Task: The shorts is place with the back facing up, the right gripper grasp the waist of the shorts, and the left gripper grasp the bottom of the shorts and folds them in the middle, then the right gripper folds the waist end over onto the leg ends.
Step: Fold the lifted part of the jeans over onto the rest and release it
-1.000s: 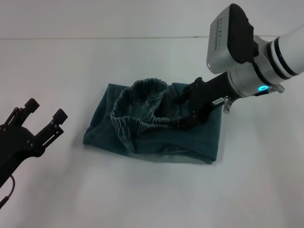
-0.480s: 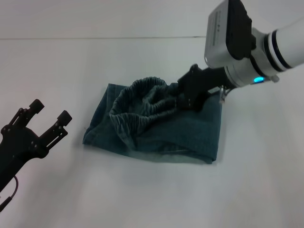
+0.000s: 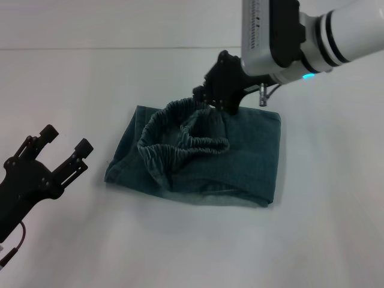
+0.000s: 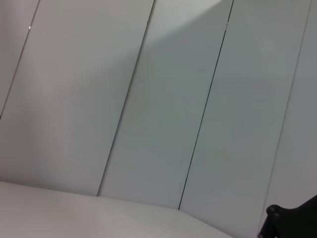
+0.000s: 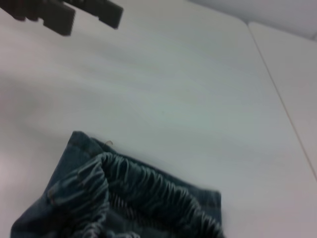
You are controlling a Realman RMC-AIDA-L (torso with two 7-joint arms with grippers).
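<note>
The shorts [image 3: 195, 155] lie folded on the table [image 3: 312, 234], waist [image 3: 180, 141] bunched on top. My right pincer [image 3: 207, 96] hovers above, grip unclear; left pincer [image 3: 60, 150] released, apart. Little remains.

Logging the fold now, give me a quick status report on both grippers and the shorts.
Right gripper raised over the far edge of the shorts. Left gripper open, parked off to the left. Shorts folded, waist bunched on top. Nothing in the way.

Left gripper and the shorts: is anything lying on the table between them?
No. In the head view only bare white table lies between the left gripper, jaws open, and the near edge of the shorts.
</note>
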